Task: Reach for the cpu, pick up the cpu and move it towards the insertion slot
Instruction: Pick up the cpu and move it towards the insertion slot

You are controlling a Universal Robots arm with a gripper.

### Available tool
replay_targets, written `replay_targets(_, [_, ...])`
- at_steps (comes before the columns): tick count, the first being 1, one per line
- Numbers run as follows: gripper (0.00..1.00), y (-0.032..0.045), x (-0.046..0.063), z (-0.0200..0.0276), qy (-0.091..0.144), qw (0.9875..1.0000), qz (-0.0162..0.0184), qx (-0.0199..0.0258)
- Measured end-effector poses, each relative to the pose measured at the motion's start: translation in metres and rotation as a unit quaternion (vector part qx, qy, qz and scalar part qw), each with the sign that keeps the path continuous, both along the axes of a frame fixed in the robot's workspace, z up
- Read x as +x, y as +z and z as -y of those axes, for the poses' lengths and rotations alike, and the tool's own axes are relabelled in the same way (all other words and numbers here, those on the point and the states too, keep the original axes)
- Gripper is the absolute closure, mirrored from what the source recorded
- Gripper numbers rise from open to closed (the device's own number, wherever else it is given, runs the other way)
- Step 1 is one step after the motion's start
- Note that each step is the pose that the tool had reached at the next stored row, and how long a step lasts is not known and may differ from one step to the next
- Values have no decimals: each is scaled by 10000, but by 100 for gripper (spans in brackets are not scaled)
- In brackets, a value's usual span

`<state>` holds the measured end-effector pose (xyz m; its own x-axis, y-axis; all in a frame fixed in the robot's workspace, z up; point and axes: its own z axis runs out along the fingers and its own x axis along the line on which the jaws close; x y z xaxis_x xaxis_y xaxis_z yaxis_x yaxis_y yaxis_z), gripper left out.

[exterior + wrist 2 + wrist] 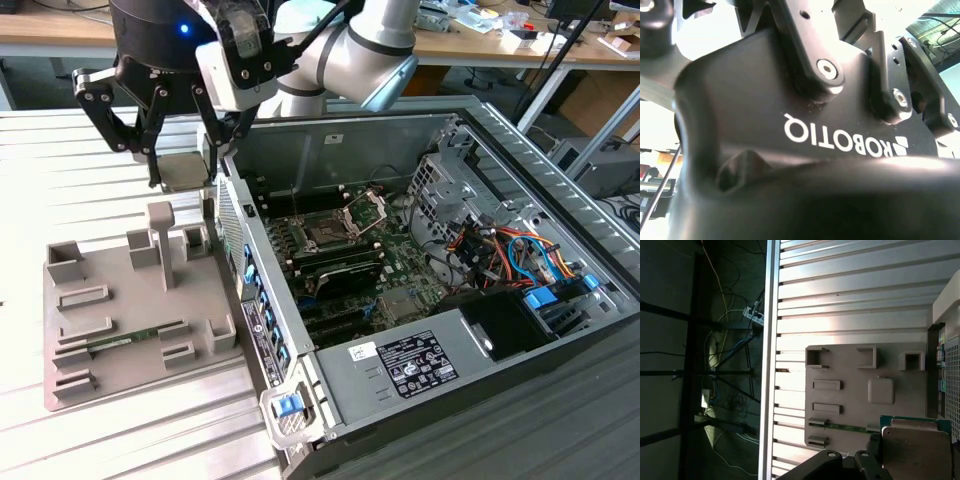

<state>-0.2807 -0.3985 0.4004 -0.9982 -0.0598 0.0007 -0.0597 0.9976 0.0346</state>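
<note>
The cpu [186, 172] is already picked up: the tool [184, 178] grips it between its fingers, just outside the side wall of the computer case [330, 150]. The way to the insertion slot [325, 232], inside the case, is not yet made. White lettering stands on the tool body in the second wrist view, and a printed label [415, 364] lies inside the case.

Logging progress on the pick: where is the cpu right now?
In the exterior view the cpu is held between the fingers of the gripper, above the grey fixture tray, to the exterior view's left of the open computer case.
</note>
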Motion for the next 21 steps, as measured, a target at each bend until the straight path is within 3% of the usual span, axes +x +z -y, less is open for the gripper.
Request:
replay_targets(11, [45,0,70,0,0,10000,0,-1])
replay_targets(14, [45,0,170,0,0,10000,0,-2])
replay_targets(21, [45,0,230,0,0,10000,0,-2])
